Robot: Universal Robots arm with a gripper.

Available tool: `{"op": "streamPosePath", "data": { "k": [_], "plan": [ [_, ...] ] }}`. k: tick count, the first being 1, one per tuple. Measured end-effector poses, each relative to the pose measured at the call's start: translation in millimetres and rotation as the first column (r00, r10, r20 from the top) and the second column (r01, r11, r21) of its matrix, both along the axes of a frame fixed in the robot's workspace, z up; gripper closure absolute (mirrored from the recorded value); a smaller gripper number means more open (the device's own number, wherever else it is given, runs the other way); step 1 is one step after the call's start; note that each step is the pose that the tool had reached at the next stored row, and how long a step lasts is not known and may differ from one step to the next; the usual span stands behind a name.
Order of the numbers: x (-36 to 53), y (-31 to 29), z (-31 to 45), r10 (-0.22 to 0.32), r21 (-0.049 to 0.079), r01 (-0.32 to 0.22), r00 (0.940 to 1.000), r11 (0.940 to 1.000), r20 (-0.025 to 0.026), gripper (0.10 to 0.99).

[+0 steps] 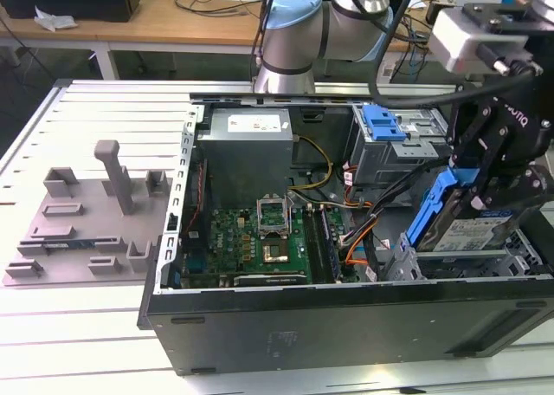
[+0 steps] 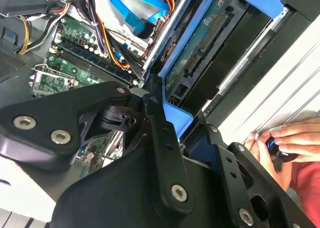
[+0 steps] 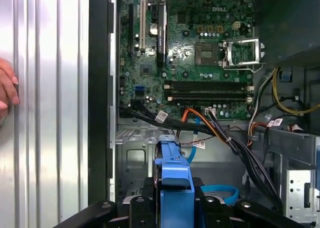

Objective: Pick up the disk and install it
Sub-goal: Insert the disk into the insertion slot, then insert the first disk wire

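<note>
Hanging clamped in gripper [image 3: 174,195]: disk [image 3: 173,164]

The arm [image 1: 294,40] stands at the upper centre of the exterior view and extends toward the exterior view's right. The wrist [image 1: 480,35] is at the upper right, with the black gripper [image 1: 485,206] pointing downward beneath it. The fingers [image 3: 141,208] are clamped on the disk [image 1: 472,230].

The exterior view looks down from well off at the open computer case [image 1: 346,326]; both wrist views sit close above its drive bay.
</note>
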State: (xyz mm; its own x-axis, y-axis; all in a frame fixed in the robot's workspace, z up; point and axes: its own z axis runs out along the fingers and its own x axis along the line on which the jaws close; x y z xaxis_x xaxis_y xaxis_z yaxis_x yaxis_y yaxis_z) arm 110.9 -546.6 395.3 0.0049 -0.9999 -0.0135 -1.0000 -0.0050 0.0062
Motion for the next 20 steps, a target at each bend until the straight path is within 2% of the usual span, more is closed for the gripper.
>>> {"op": "streamPosePath", "data": {
  "k": [4, 6, 7, 8, 9, 20],
  "plan": [
    [-1.3, 0.0, -8.1, 0.000, 0.000, 0.000, 1.0000, 1.0000, 0.0014, 0.710],
    [-1.5, 0.0, -9.7, 0.000, 0.000, 0.000, 1.0000, 1.0000, 0.0022, 0.710],
    [-1.5, 0.0, -9.9, 0.000, 0.000, 0.000, 1.0000, 1.0000, 0.0021, 0.592],
    [-1.5, 0.0, -9.9, 0.000, 0.000, 0.000, 1.0000, 1.0000, 0.0022, 0.592],
    [-1.6, 0.0, -10.0, 0.000, 0.000, 0.000, 1.0000, 1.0000, 0.0021, 0.525],
    [-1.6, 0.0, -10.0, 0.000, 0.000, 0.000, 1.0000, 1.0000, 0.0021, 0.525]
  ]
}}
